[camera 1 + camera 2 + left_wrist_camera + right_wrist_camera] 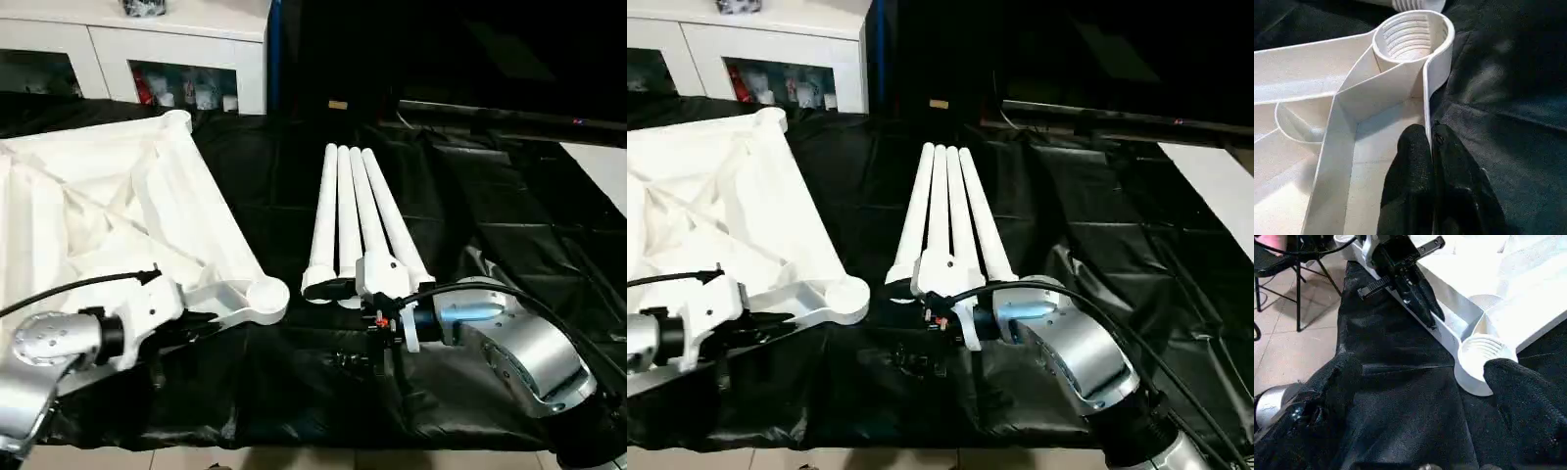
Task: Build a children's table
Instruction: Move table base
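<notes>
The white table top point(98, 206) lies ribbed side up on the left, with one round threaded corner socket point(265, 294) pointing toward the middle. My left gripper point(1430, 129) is shut on the top's thin rim wall just behind that socket point(1413, 34); the right wrist view shows the same grip point(1432, 318). Four white tapered legs point(362, 206) lie side by side in the centre, their flared ends toward me. My right gripper point(333, 287) rests at those flared ends, facing the socket point(1481, 352).
A crumpled black cloth point(294, 382) covers the work surface. A white cabinet point(176, 49) stands behind the table top. A white panel point(1215, 186) lies at the far right. A dark chair frame point(1283, 274) stands on the tiled floor beyond the cloth's edge.
</notes>
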{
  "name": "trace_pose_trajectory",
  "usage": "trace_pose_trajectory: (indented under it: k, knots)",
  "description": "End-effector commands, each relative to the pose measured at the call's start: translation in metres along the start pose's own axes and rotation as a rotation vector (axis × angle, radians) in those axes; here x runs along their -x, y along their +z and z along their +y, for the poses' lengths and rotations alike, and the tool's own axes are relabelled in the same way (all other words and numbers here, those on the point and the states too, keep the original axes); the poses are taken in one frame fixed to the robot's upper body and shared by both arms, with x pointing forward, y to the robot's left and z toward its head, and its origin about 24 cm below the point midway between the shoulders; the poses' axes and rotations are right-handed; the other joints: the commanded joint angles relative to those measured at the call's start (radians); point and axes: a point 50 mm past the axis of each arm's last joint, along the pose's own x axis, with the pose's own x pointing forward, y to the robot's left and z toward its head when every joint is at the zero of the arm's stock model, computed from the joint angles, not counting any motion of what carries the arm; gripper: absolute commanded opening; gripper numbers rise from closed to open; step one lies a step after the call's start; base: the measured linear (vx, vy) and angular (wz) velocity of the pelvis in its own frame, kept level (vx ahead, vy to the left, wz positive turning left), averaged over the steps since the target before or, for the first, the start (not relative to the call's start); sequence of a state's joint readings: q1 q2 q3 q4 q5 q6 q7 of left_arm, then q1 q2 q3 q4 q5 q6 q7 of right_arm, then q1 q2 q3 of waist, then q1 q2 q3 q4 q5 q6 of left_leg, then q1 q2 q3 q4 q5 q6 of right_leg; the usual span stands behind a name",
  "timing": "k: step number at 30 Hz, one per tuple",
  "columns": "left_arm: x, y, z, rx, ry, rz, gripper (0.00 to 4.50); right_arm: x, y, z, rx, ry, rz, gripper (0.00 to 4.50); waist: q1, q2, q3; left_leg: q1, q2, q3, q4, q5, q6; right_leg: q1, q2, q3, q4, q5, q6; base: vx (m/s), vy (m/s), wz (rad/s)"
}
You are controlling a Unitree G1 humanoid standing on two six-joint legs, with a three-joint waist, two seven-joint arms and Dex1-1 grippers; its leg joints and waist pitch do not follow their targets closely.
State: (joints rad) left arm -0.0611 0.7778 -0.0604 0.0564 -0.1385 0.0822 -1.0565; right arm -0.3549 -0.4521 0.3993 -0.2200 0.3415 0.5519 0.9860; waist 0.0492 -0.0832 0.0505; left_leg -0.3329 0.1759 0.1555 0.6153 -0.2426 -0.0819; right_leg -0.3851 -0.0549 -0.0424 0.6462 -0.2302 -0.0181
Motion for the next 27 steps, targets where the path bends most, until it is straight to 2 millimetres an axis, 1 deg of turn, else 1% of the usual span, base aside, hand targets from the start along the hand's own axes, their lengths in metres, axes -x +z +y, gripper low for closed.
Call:
trace_pose_trajectory:
  k: [1, 4, 5, 6, 7, 8, 9, 10, 11, 12, 14, 15, 16, 17, 18, 19, 20, 21, 22, 23, 24, 25, 26, 27]
  knots:
    - [0.007, 0.008, 0.007, -0.013, 0.01, -0.023, 0.44, 0.005, 0.005, -0.007, 0.019, -0.039, -0.017, 4.5, 0.002, 0.022, -0.041, -0.002, 0.057, -0.013, -0.093, -0.11, 0.0, 0.032, -0.084, 0.058, -0.076, -0.127, -0.183, 0.0, 0.0, 0.0]
    - [0.016, 0.016, 0.007, -0.011, -0.002, -0.059, 0.77, 0.006, 0.011, -0.011, -0.004, -0.078, -0.05, 4.5, 0.001, 0.023, -0.042, -0.001, 0.056, -0.012, -0.092, -0.1, -0.008, 0.032, -0.083, 0.057, -0.072, -0.087, -0.199, 0.0, 0.0, 0.0]
    - [0.021, 0.023, 0.006, -0.008, 0.009, -0.086, 0.77, 0.007, 0.014, -0.016, -0.018, -0.128, -0.072, 4.5, 0.001, 0.024, -0.044, 0.001, 0.055, -0.011, -0.091, -0.084, -0.01, 0.033, -0.081, 0.056, -0.066, -0.043, -0.213, 0.0, 0.0, 0.0]
    - [0.024, 0.029, 0.006, -0.01, 0.02, -0.107, 0.87, 0.007, 0.017, -0.02, -0.028, -0.163, -0.087, 4.5, -0.001, 0.022, -0.044, 0.0, 0.055, -0.011, -0.091, -0.074, -0.013, 0.033, -0.081, 0.056, -0.064, -0.023, -0.219, 0.0, 0.0, 0.0]
    - [0.029, 0.037, 0.006, -0.009, 0.045, -0.141, 0.87, 0.008, 0.02, -0.027, -0.047, -0.228, -0.099, 4.5, -0.004, 0.021, -0.044, -0.001, 0.053, -0.011, -0.091, -0.067, -0.019, 0.034, -0.08, 0.054, -0.061, -0.009, -0.232, 0.0, 0.0, 0.0]
    - [0.034, 0.045, 0.007, -0.006, 0.082, -0.184, 0.96, 0.007, 0.023, -0.037, -0.08, -0.315, -0.105, 4.5, -0.008, 0.021, -0.042, -0.001, 0.052, -0.009, -0.09, -0.073, -0.028, 0.033, -0.079, 0.055, -0.061, -0.019, -0.24, 0.0, 0.0, 0.0]
    - [0.036, 0.05, 0.006, 0.0, 0.097, -0.197, 1.08, 0.007, 0.024, -0.044, -0.106, -0.365, -0.107, 4.5, -0.009, 0.02, -0.041, -0.003, 0.05, -0.009, -0.091, -0.081, -0.031, 0.034, -0.078, 0.054, -0.064, -0.035, -0.239, 0.0, 0.0, 0.0]
    - [0.038, 0.053, 0.005, 0.003, 0.109, -0.206, 1.08, 0.006, 0.025, -0.05, -0.129, -0.415, -0.109, 4.5, -0.009, 0.021, -0.038, -0.001, 0.05, -0.008, -0.091, -0.096, -0.04, 0.032, -0.078, 0.056, -0.065, -0.064, -0.235, 0.0, 0.0, 0.0]
    - [0.038, 0.057, 0.002, 0.026, 0.131, -0.213, 1.18, 0.004, 0.026, -0.064, -0.187, -0.528, -0.118, 4.5, -0.011, 0.019, -0.039, -0.001, 0.05, -0.008, -0.091, -0.103, -0.045, 0.032, -0.077, 0.056, -0.067, -0.089, -0.227, 0.0, 0.0, 0.0]
    - [0.038, 0.057, 0.002, 0.026, 0.131, -0.213, 1.18, 0.004, 0.026, -0.064, -0.187, -0.528, -0.118, 4.5, -0.012, 0.016, -0.04, -0.001, 0.049, -0.007, -0.091, -0.099, -0.049, 0.032, -0.076, 0.056, -0.068, -0.094, -0.222, 0.0, 0.0, 0.0]
    - [0.035, 0.06, 0.0, 0.042, 0.158, -0.207, 1.18, -0.001, 0.025, -0.076, -0.244, -0.625, -0.121, 4.5, -0.012, 0.011, -0.042, 0.002, 0.047, -0.003, -0.089, -0.075, -0.052, 0.03, -0.073, 0.057, -0.067, -0.072, -0.211, 0.0, 0.0, 0.0]
    - [0.032, 0.062, 0.0, 0.049, 0.171, -0.211, 1.18, -0.003, 0.024, -0.081, -0.261, -0.667, -0.113, 4.5, -0.012, 0.016, -0.042, 0.002, 0.046, -0.003, -0.089, -0.066, -0.054, 0.03, -0.072, 0.056, -0.064, -0.061, -0.21, 0.0, 0.0, 0.0]
    - [0.032, 0.062, 0.0, 0.049, 0.173, -0.211, 1.18, -0.004, 0.023, -0.082, -0.262, -0.672, -0.112, 4.5, -0.012, 0.015, -0.043, 0.0, 0.046, -0.003, -0.09, -0.059, -0.055, 0.032, -0.072, 0.056, -0.064, -0.049, -0.208, 0.0, 0.0, 0.0]
    - [0.023, 0.066, 0.001, 0.043, 0.205, -0.217, 1.18, -0.01, 0.02, -0.094, -0.285, -0.77, -0.098, 4.5, -0.013, 0.016, -0.046, 0.0, 0.046, -0.003, -0.089, -0.039, -0.065, 0.032, -0.073, 0.055, -0.061, -0.019, -0.208, 0.0, 0.0, 0.0]
    - [0.019, 0.068, 0.001, 0.043, 0.207, -0.226, 1.18, -0.014, 0.018, -0.098, -0.302, -0.791, -0.09, 4.5, -0.014, 0.016, -0.045, 0.0, 0.045, -0.002, -0.089, -0.035, -0.068, 0.031, -0.072, 0.055, -0.061, -0.018, -0.209, 0.0, 0.0, 0.0]
    - [0.017, 0.069, 0.0, 0.042, 0.205, -0.231, 1.18, -0.016, 0.017, -0.1, -0.314, -0.801, -0.085, 4.5, -0.012, 0.017, -0.048, -0.001, 0.043, -0.002, -0.087, -0.03, -0.069, 0.036, -0.072, 0.055, -0.06, -0.005, -0.209, 0.0, 0.0, 0.0]
    - [0.017, 0.069, 0.0, 0.042, 0.205, -0.231, 1.18, -0.016, 0.017, -0.1, -0.314, -0.801, -0.085, 4.5, -0.01, 0.015, -0.048, -0.005, 0.042, -0.002, -0.086, -0.019, -0.066, 0.041, -0.071, 0.055, -0.058, 0.023, -0.2, 0.0, 0.0, 0.0]
    - [0.01, 0.071, -0.002, 0.015, 0.203, -0.224, 1.18, -0.026, 0.012, -0.107, -0.35, -0.826, -0.064, 4.5, -0.009, 0.017, -0.049, -0.005, 0.043, -0.003, -0.086, -0.011, -0.064, 0.042, -0.071, 0.055, -0.056, 0.042, -0.196, 0.0, 0.0, 0.0]
    - [0.009, 0.071, -0.002, 0.014, 0.203, -0.221, 1.18, -0.027, 0.012, -0.108, -0.359, -0.828, -0.064, 4.5, -0.015, 0.016, -0.049, -0.005, 0.044, -0.003, -0.087, -0.02, -0.064, 0.038, -0.071, 0.054, -0.055, 0.036, -0.198, 0.0, 0.0, 0.0]
    - [0.005, 0.073, -0.003, 0.016, 0.194, -0.218, 1.18, -0.033, 0.011, -0.111, -0.393, -0.839, -0.061, 4.5, -0.014, 0.016, -0.052, -0.006, 0.042, -0.001, -0.083, -0.016, -0.063, 0.041, -0.074, 0.056, -0.053, 0.039, -0.202, 0.0, 0.0, 0.0]
    - [0.004, 0.073, -0.004, 0.029, 0.177, -0.218, 1.36, -0.036, 0.012, -0.113, -0.403, -0.84, -0.06, 4.5, -0.015, 0.016, -0.051, -0.007, 0.042, -0.002, -0.084, -0.011, -0.061, 0.041, -0.072, 0.056, -0.055, 0.044, -0.202, 0.0, 0.0, 0.0]
    - [0.004, 0.074, -0.005, 0.044, 0.158, -0.217, 1.52, -0.039, 0.012, -0.114, -0.416, -0.84, -0.059, 4.5, -0.015, 0.019, -0.056, -0.006, 0.041, -0.001, -0.081, 0.017, -0.06, 0.043, -0.07, 0.055, -0.05, 0.089, -0.205, 0.0, 0.0, 0.0]
    - [0.003, 0.075, -0.007, 0.061, 0.138, -0.219, 1.52, -0.043, 0.013, -0.117, -0.428, -0.852, -0.053, 4.5, -0.015, 0.019, -0.057, -0.008, 0.039, -0.001, -0.079, 0.042, -0.055, 0.044, -0.068, 0.054, -0.046, 0.129, -0.211, 0.0, 0.0, 0.0]
    - [0.003, 0.076, -0.008, 0.064, 0.131, -0.215, 1.56, -0.046, 0.013, -0.119, -0.436, -0.86, -0.047, 4.5, -0.015, 0.019, -0.06, -0.007, 0.039, 0.0, -0.077, 0.058, -0.055, 0.043, -0.068, 0.054, -0.043, 0.153, -0.216, 0.0, 0.0, 0.0]
